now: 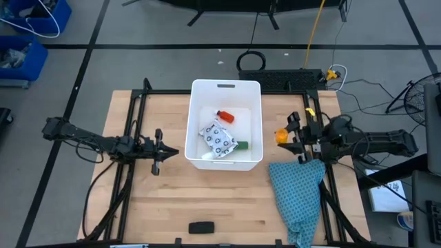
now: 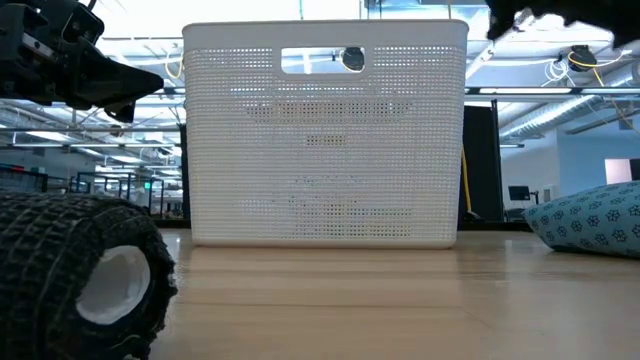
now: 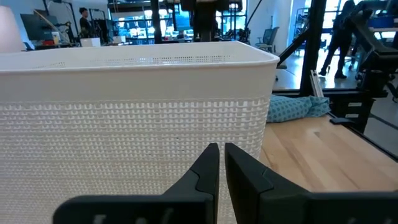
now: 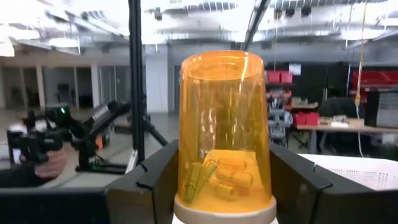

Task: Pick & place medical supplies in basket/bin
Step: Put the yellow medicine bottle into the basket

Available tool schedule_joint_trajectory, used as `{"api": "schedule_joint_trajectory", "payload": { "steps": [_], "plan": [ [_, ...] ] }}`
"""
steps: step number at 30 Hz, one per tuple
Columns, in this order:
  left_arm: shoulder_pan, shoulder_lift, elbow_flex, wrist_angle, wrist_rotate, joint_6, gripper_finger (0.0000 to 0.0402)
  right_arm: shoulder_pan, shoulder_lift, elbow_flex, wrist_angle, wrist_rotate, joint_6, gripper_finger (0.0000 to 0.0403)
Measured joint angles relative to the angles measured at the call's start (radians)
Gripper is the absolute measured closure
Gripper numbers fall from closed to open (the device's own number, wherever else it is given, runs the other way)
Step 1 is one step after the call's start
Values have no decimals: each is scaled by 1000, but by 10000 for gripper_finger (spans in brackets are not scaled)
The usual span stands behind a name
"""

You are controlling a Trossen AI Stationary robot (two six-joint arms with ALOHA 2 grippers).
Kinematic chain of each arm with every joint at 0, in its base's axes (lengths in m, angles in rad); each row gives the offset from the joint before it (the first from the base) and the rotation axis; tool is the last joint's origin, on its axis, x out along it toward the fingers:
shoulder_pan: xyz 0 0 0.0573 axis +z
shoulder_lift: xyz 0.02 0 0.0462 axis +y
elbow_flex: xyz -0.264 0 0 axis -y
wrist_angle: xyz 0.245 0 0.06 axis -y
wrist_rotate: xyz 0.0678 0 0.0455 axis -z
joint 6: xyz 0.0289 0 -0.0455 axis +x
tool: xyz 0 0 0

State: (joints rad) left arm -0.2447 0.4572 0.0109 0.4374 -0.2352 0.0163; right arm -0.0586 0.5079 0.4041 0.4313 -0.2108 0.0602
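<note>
Right pincer (image 4: 221, 177) has the orange vial (image 4: 224, 134) clamped between its fingers, jaws standing fairly wide around the body, vial upright with the white cap at the base. In the high view the vial (image 1: 282, 136) sits just outside the long wall of the white bin (image 1: 227, 86), beside it but not over it.

Left pincer (image 3: 219, 171) is closed and empty, parked on the far side of the bin, fingers aimed at the mesh wall.

Already in the bin: the red-and-white bottle (image 1: 225, 116), the white dotted packet (image 1: 218, 138), the green oblong (image 1: 241, 145). The black oblong (image 1: 201, 226) lies alone near the front edge of the surface, well apart from everything.

Risks as I judge them:
- The vial is smooth and round; the grip looks to be on the lower body only. A quick swing could let it twist or slide out short of the bin.
- I cannot tell whether the vial clears the rim. Crossing low, it would strike the wall and shove the bin.
- The teal cloth (image 1: 296, 189) lies right under the right arm; a low pass could drag it.
- Releasing too near the wall could bounce the vial back out.
</note>
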Motion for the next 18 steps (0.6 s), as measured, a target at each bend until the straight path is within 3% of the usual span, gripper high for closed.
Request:
{"api": "schedule_joint_trajectory", "payload": {
  "steps": [6, 12, 18],
  "plan": [
    [0, 0, 0, 1, -2, 18, 371, -8, 297, 324, -256, 47, -123, 215],
    [0, 0, 0, 10, -2, 52, 371, -113, 647, 710, -548, 53, -207, 216],
    [0, 0, 0, 9, -2, 59, 371, -251, 927, 1002, -783, -59, -260, 212]
  ]
}}
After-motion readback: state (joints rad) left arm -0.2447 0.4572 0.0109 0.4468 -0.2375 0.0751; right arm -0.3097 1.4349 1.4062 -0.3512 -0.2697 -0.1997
